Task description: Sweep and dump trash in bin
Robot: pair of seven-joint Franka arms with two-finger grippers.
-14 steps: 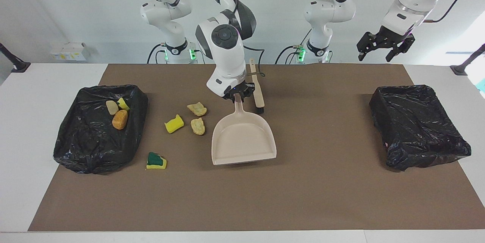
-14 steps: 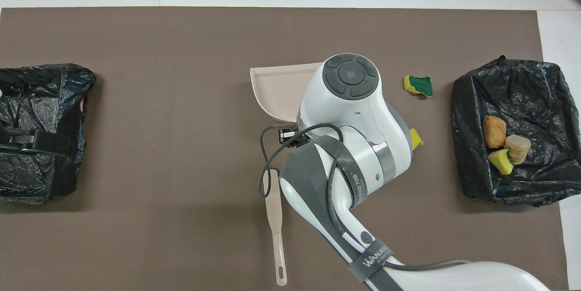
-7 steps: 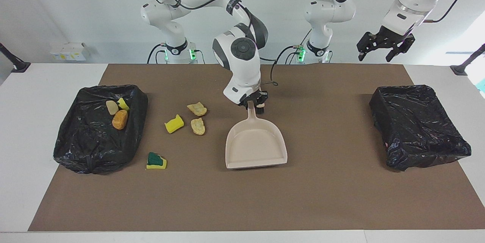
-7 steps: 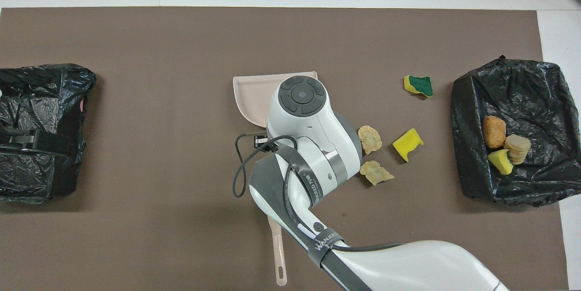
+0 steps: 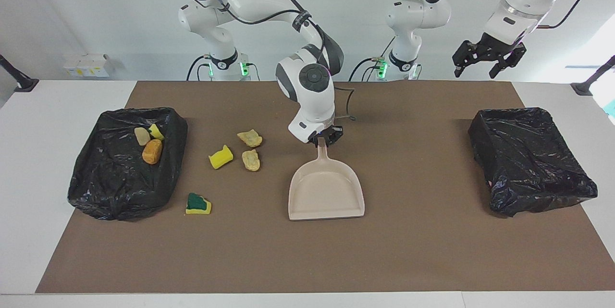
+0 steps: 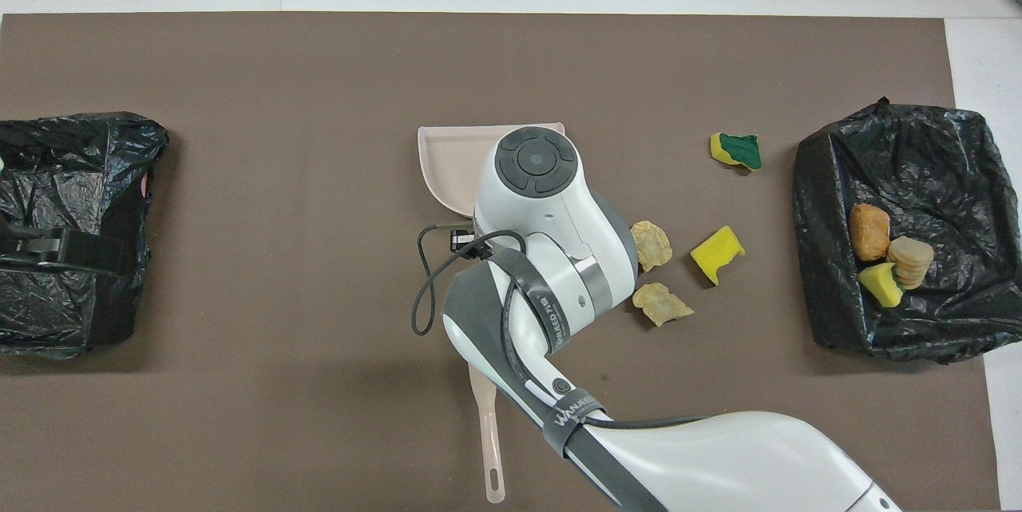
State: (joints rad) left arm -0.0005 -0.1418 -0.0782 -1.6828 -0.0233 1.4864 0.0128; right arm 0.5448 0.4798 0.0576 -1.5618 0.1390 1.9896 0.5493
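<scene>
Now the right gripper [image 5: 322, 141] has its fingers pinching the dustpan [image 5: 326, 190] handle; four trash bits [image 5: 251, 159] lie on the desk beside those fingers, three in the bin [image 5: 126, 164]. The left gripper [image 5: 486, 64], fingers spread, waits raised.

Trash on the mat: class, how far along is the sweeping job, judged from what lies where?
Done: three bits lie in the black-lined bin. In hand: the right gripper holds the dustpan by its handle; the left gripper waits open. Left: four bits lie on the mat.
</scene>
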